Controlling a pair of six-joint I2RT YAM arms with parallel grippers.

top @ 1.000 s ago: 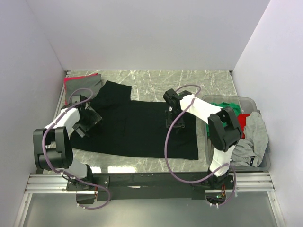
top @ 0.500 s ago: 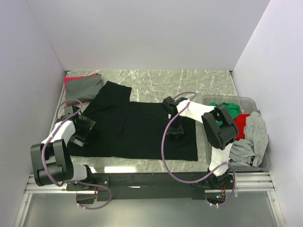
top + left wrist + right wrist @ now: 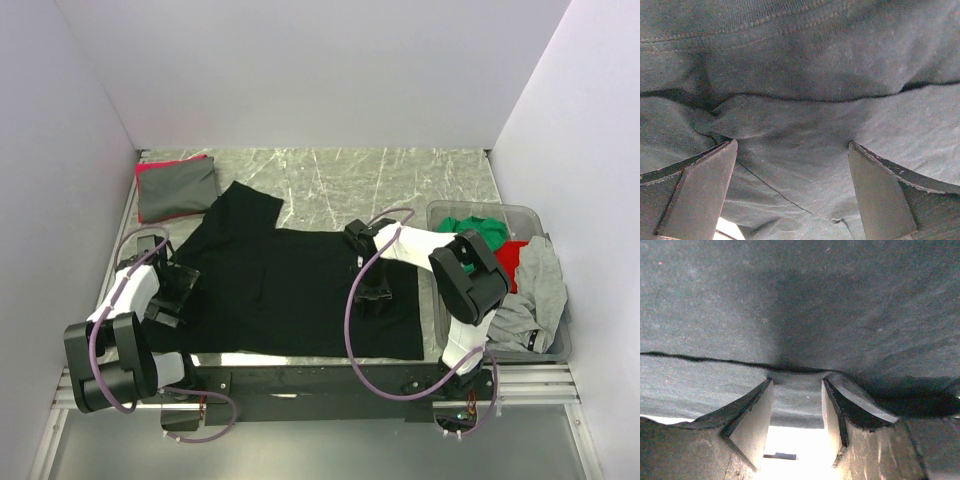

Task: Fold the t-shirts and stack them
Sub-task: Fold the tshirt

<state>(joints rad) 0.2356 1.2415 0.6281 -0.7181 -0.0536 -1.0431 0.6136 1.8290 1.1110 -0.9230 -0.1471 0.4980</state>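
Observation:
A large black t-shirt (image 3: 280,285) lies spread flat across the table. My left gripper (image 3: 170,290) rests on its left side by the sleeve. In the left wrist view the gripper (image 3: 792,145) has its jaws wide apart, fingertips pressed into wrinkled black cloth (image 3: 800,75). My right gripper (image 3: 372,292) sits on the shirt's right part. In the right wrist view the gripper (image 3: 797,380) has its jaws narrowed on the shirt's hem (image 3: 795,400), with bright table below. A folded grey and red shirt (image 3: 175,187) lies at the back left.
A clear grey plastic bin (image 3: 480,212) at the right holds crumpled green (image 3: 470,228), red (image 3: 512,260) and grey (image 3: 535,290) shirts. White walls close in the back and both sides. The black frame rail (image 3: 320,380) runs along the near edge.
Both grippers have moved toward the near edge. The black t-shirt has slid the same way, so its lower edge now lies closer to the frame rail.

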